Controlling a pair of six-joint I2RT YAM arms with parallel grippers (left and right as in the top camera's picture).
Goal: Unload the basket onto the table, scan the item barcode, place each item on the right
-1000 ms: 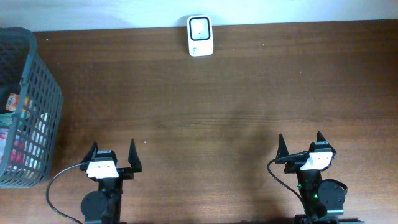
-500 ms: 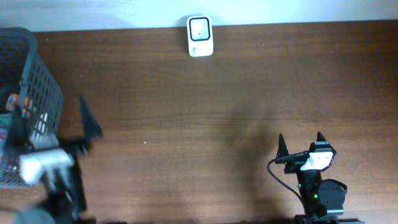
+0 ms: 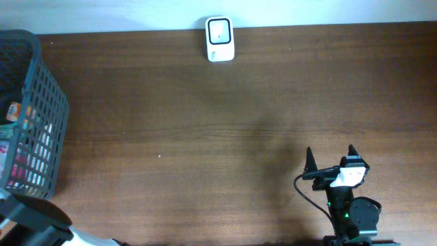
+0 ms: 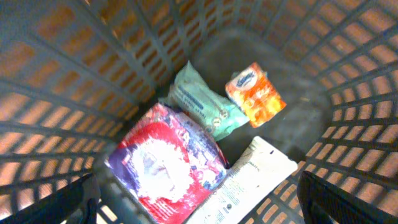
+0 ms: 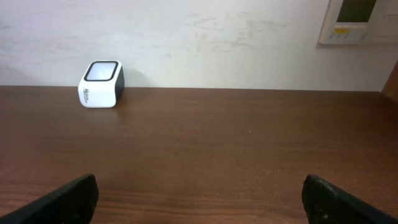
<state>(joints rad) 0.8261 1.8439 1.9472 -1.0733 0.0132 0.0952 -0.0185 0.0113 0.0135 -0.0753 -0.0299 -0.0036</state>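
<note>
Overhead, the basket [image 3: 41, 102] is cut off by the left edge, and its mesh hides most of the contents. The left arm [image 3: 34, 222] is a blur in the near-left corner. The left wrist view is soft, so the print on the white packet [image 4: 252, 180] is unreadable. In the right wrist view, the top edge clips a wall panel [image 5: 360, 18].
</note>
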